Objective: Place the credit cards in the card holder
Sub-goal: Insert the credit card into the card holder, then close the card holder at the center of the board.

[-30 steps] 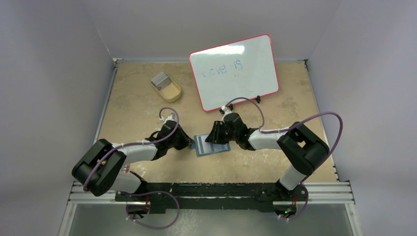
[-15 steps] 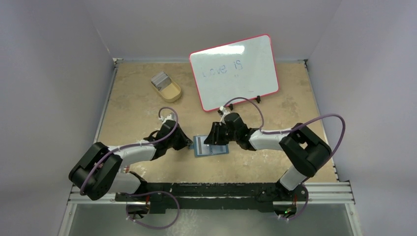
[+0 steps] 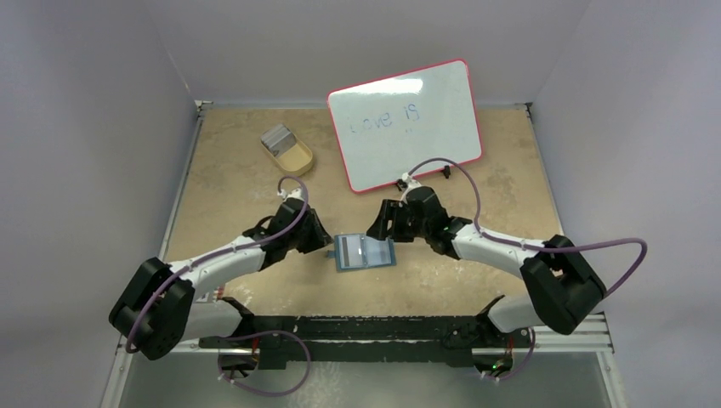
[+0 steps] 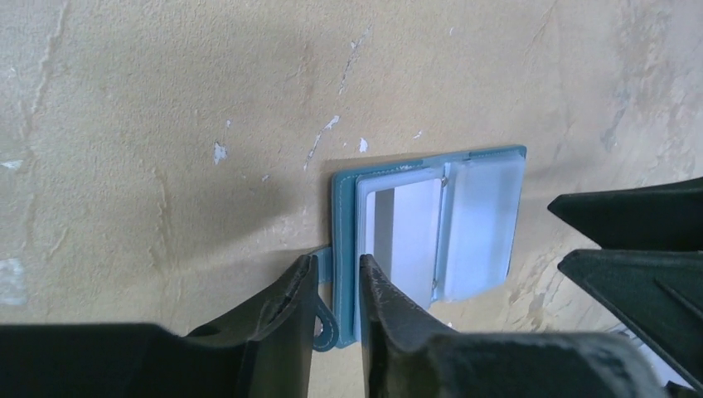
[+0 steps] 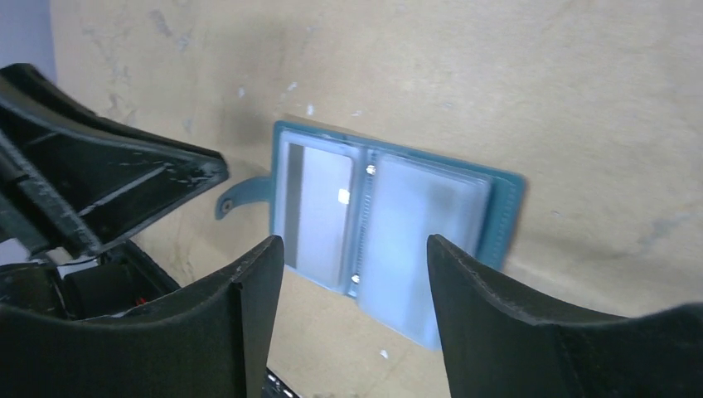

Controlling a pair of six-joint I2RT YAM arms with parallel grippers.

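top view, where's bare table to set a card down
Bare table right of the whiteboard; a strip left of the tray; the patch between tray and left gripper. Crowded: the middle, where that gripper and the right gripper flank the open wallet.

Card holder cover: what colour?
Teal-blue; the card holder shows best in the right wrist view.
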